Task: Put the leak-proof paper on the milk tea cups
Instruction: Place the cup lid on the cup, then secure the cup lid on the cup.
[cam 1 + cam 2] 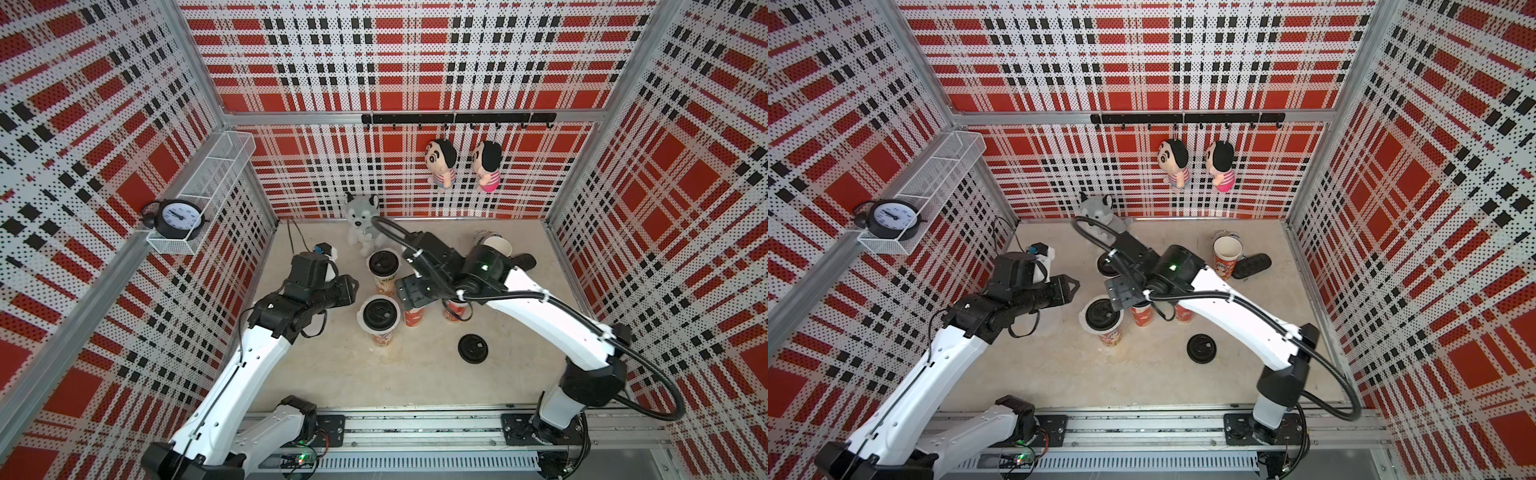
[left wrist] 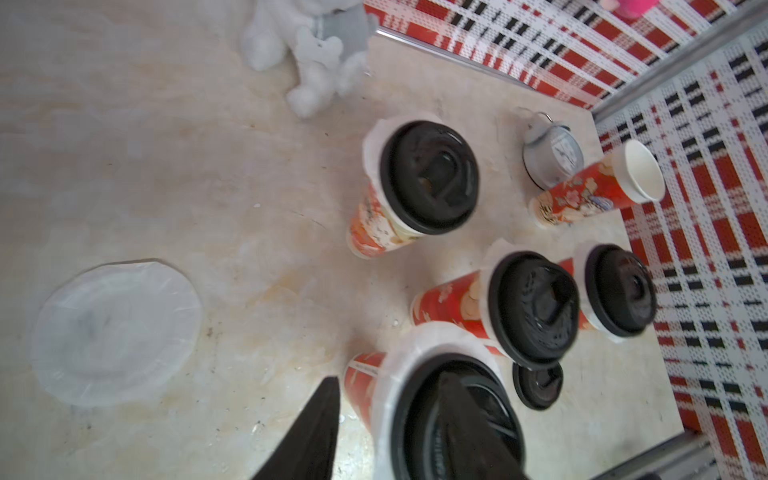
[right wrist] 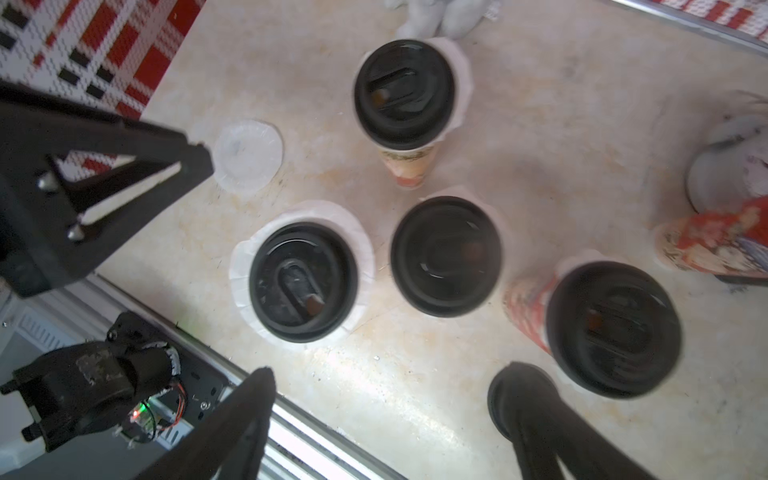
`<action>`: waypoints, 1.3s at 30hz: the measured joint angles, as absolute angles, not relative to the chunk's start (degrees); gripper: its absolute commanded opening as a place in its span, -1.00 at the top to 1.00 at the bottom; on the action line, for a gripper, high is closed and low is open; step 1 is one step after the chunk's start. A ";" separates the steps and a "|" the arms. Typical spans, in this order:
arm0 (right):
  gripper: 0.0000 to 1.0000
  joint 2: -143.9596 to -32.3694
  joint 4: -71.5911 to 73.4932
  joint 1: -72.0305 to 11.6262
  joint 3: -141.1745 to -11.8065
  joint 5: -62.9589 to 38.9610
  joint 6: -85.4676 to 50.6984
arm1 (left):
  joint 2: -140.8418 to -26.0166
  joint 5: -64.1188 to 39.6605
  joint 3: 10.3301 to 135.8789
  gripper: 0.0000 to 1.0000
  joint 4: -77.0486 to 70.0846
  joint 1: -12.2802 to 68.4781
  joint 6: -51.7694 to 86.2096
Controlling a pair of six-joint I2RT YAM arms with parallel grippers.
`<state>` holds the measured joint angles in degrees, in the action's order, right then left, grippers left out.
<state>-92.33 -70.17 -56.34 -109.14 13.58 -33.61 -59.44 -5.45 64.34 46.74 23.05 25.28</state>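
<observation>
Four milk tea cups carry black lids with leak-proof paper showing under the rims: back-left, front-left, middle and right. A fifth cup stands uncovered at the back right. One loose leak-proof paper lies flat on the table left of the cups. My left gripper is open and holds nothing; it hovers beside the front-left cup, and one finger overlaps its lid in the left wrist view. My right gripper is open and empty above the cup cluster.
A loose black lid lies on the table front right. A husky plush sits at the back; a small alarm clock and a black oblong object are near the open cup. Walls enclose three sides.
</observation>
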 measured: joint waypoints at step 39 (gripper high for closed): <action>-0.82 -79.26 -61.82 -51.99 -89.58 12.64 -38.70 | -67.61 5.02 64.77 0.14 55.02 36.86 29.28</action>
<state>-79.26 -61.82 -51.99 -89.58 12.64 -38.70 -67.61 5.02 64.77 55.02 36.86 29.28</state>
